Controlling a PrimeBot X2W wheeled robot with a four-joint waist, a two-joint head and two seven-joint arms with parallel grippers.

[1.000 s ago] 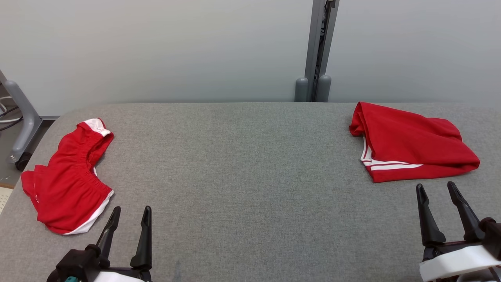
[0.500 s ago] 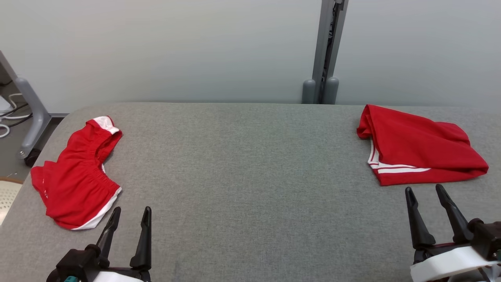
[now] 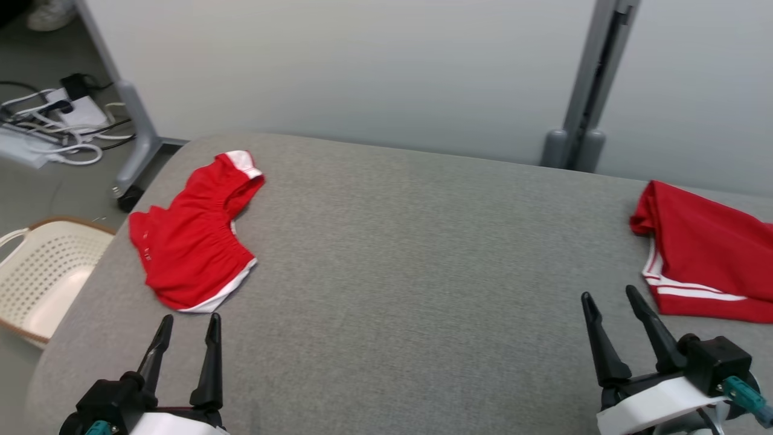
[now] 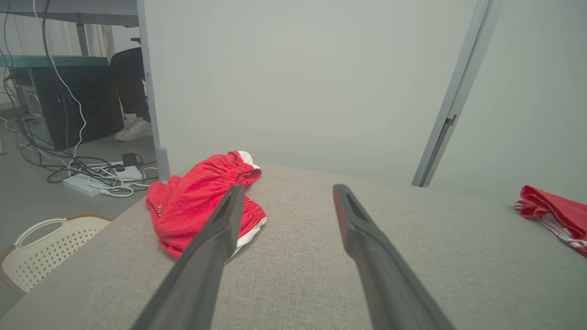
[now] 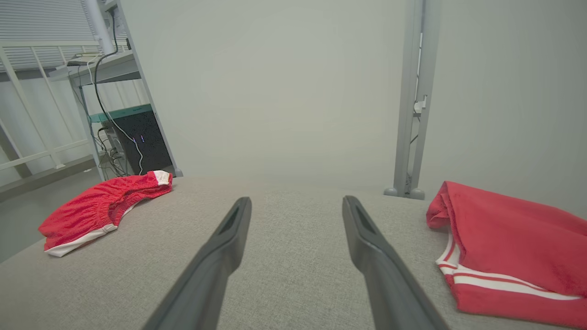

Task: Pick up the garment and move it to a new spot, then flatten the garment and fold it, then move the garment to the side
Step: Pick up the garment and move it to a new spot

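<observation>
A crumpled red garment (image 3: 190, 238) with white trim and an elastic waistband lies near the left end of the grey padded table (image 3: 398, 254). It also shows in the left wrist view (image 4: 197, 201) and the right wrist view (image 5: 101, 206). A second red garment (image 3: 706, 254) with white stripes lies folded at the right end (image 5: 509, 243). My left gripper (image 3: 189, 318) hovers open just in front of the crumpled garment, apart from it, its fingers empty (image 4: 289, 188). My right gripper (image 3: 608, 293) stands open and empty to the left of the folded garment (image 5: 297, 200).
A cream perforated basket (image 3: 42, 272) stands on the floor off the table's left corner. Cables and a power strip (image 3: 54, 115) lie on the floor beyond it, beside a wheeled grey leg (image 3: 130, 151). A grey post (image 3: 583, 90) rises behind the table against the pale wall.
The head camera has swung left and tilted, so the whole picture has shifted right and the basket and cables have come into view. Both garments lie as before and both grippers stay open.
</observation>
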